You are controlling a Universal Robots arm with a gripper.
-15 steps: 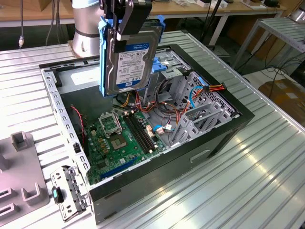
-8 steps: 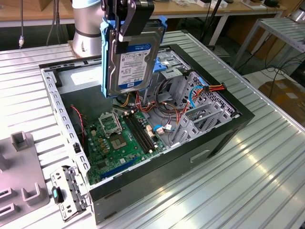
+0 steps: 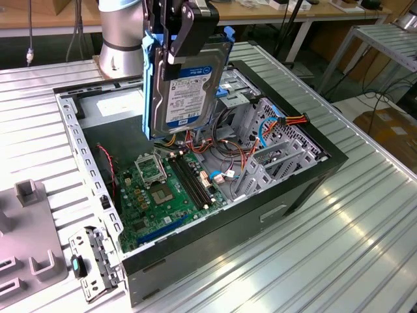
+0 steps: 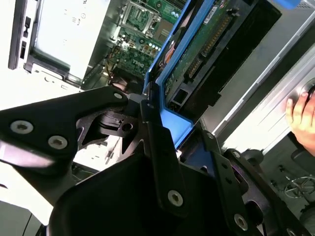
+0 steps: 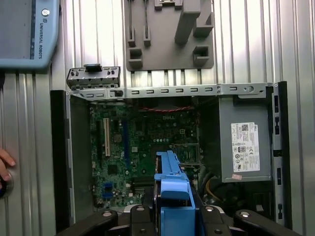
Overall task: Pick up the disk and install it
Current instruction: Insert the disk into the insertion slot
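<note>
Gripper (image 3: 181,52) hangs straight down from the arm above the open computer case (image 3: 215,238). Its black fingers (image 4: 153,123) are pinched tight on the disk (image 3: 182,98), one pressing the labelled face near the upper end. The disk stands on end and slightly tilted, with its label toward the exterior camera and blue rails (image 3: 151,85) down its long sides. Its lower end hovers over the case's interior, above the far part of the motherboard (image 3: 163,189), and touches nothing that shows.

The case lies on its side with the open face up, bounded by a grey metal rim and a black outer wall. The space over the motherboard is open. The drive cage (image 3: 273,150) fills the case's end toward the exterior view's right, with red and orange cables (image 3: 225,153) crowding the gap between cage and board. The grey power-supply box (image 5: 243,147) takes up one corner of the case.

Outside the case, on the ribbed metal table (image 3: 339,261), a grey fixture plate (image 3: 26,228) sits near the rim and a small metal bracket (image 3: 94,264) lies at the case's corner. A person's hand (image 5: 5,164) rests on the table just outside one case wall.
</note>
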